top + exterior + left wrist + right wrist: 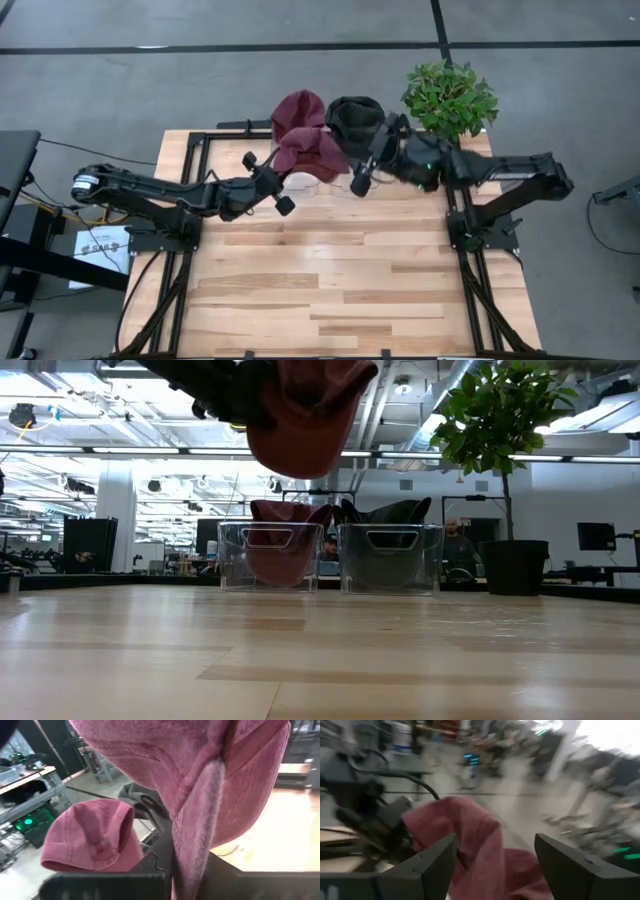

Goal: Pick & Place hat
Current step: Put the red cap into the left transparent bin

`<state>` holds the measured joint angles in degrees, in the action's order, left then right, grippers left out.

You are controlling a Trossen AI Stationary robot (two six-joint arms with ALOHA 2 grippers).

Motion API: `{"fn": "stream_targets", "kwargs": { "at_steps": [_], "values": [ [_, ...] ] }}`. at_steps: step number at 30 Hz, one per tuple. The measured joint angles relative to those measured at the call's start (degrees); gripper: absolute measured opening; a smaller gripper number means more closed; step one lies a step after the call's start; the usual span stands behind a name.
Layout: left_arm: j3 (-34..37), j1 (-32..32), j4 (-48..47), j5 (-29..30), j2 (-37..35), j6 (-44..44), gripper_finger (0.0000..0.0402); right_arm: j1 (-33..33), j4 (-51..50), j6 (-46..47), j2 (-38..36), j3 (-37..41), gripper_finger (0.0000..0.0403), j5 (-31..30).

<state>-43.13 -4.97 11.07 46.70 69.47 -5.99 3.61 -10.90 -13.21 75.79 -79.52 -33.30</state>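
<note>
A maroon hat [312,152] hangs high above the far middle of the table, with my left gripper [283,172] shut on it; the low view shows it [300,410] well clear of the wood. Behind it stand two clear bins. The left bin [280,555] holds another maroon hat [299,108], and the right bin [390,555] holds a black hat [355,118]. My right gripper [365,160] stands open just right of the held hat, in front of the black hat's bin. In the right wrist view the maroon cloth [480,850] shows beyond its spread fingers. My left gripper pinches a fold of the maroon hat's cloth [195,845] between its two fingers. It comes nearly level from the table's left. The hat is lifted clear and bulges out beyond and above the fingers, its hollow side toward the wrist camera.
A potted green plant [450,98] stands at the table's far right corner, beside the bins. The near half of the wooden table [330,290] is bare. People show in the room behind the bins in the low view.
</note>
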Motion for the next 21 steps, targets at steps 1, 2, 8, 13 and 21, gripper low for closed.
{"fn": "stream_targets", "kwargs": {
  "at_steps": [1,2,8,13,21],
  "values": [
    [0.00,-0.46,0.08,0.00,0.00,0.27,0.0012,-1.28,-2.90,2.47,0.37,-2.08,0.0260,3.50],
    [0.00,-0.86,0.11,-0.02,0.01,0.37,0.0012,-2.39,-6.30,4.43,0.49,-3.78,0.0260,6.56],
    [0.00,-2.75,0.35,-0.03,0.00,2.33,0.0012,-7.81,-15.74,9.85,4.26,-11.49,0.0260,14.31],
    [0.00,-3.44,0.45,-0.19,0.42,2.43,0.0012,-9.86,-21.84,10.18,9.62,-16.78,0.0260,17.96],
    [-0.02,-3.33,0.48,-0.22,1.26,2.43,0.0013,-10.09,-23.51,8.23,16.05,-22.62,0.0260,18.48]
  ]
}}
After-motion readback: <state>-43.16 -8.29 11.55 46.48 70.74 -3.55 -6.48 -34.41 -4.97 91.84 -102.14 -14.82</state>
